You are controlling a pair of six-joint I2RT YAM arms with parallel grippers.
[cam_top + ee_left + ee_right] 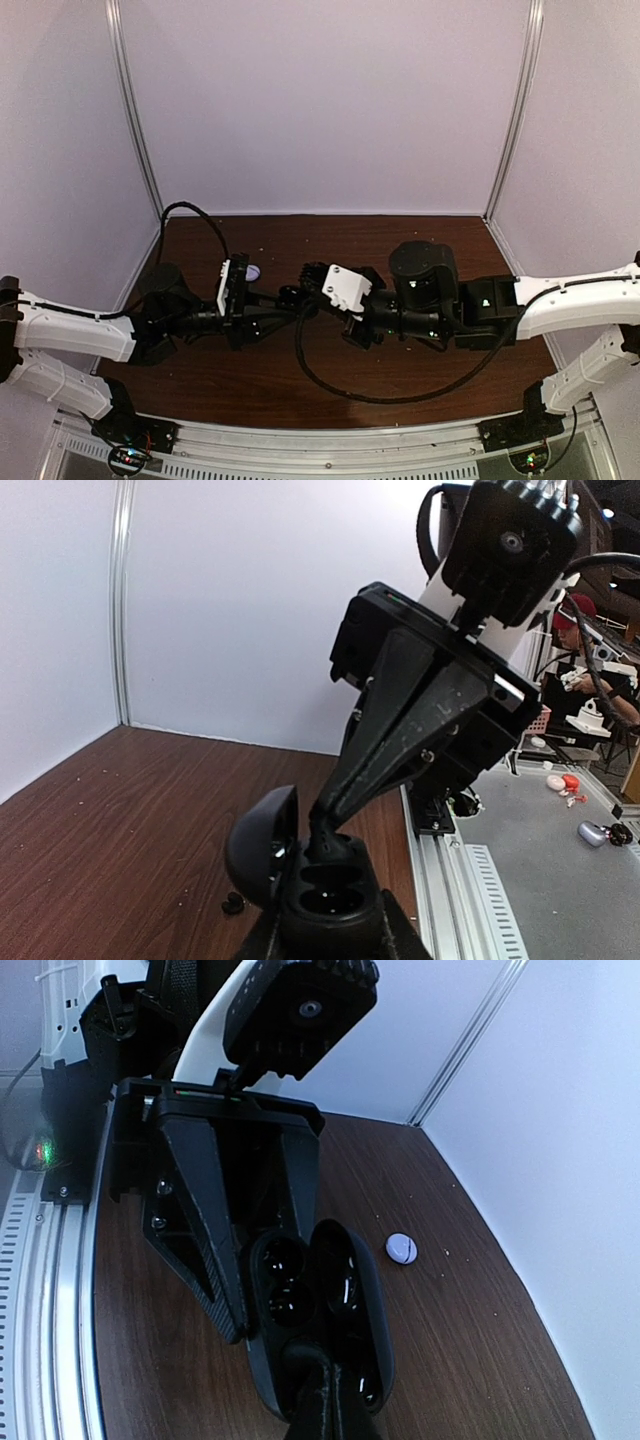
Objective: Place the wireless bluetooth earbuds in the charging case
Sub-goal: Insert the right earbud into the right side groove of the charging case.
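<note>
The fingers [205,1230] of the left gripper [268,1275] are clenched on the small glossy black plastic charging case [320,900], which is held above the table between the two arms. The case's hinged lid [258,845] is swung open and its dark wells are exposed. The fingers of the right gripper [327,815] are pressed together, and their tip is set down at the rim of one well, partly covering it. Whether anything is pinched between them cannot be told.

One tiny rounded black earbud [233,904] is seen lying on the table, just beside the held case and apart from it. A small rounded white item [402,1248] lies farther off on the tabletop; whether it is an earbud cannot be told. A black cable [330,385] is looped across the table under the right arm.

The dark brown wood-grain tabletop [120,820] is enclosed by plain white walls [230,600] and edged along its near side by a ribbed aluminium rail [440,880]. Specks of dust are scattered over the wood.
</note>
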